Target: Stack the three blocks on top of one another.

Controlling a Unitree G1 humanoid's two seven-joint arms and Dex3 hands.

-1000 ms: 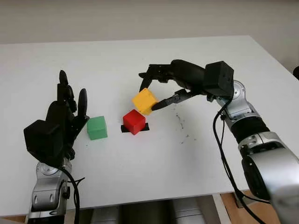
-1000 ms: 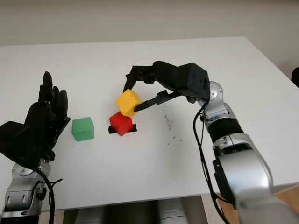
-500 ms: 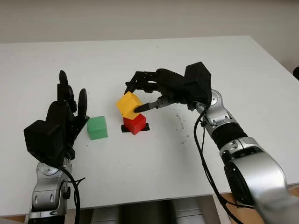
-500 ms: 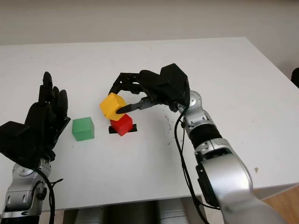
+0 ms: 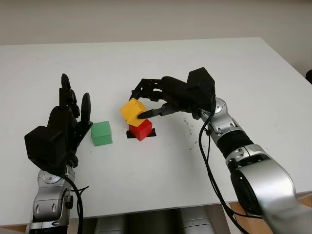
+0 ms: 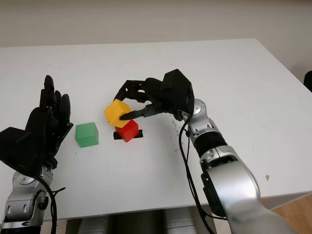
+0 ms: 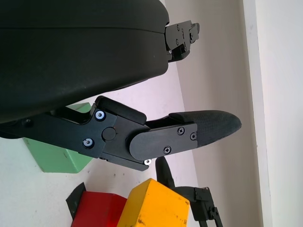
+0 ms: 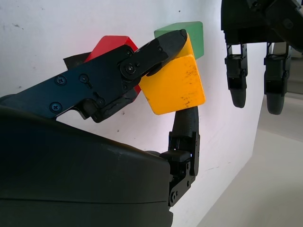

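Note:
My right hand is shut on the yellow block, holding it tilted just above and slightly left of the red block. The red block sits on a small black mark near the table's middle. In the right wrist view the yellow block is pinched between my fingers, with the red block behind it. The green block stands alone on the table to the left. My left hand is open, raised beside the green block at the left.
The white table stretches wide around the blocks. Faint dark scuffs mark its surface right of the red block. The table's front edge runs along the bottom, its right edge at the far right.
My right hand carried the yellow block leftward and down, from right of and above the red block to just over it. The left hand and the green block have not moved.

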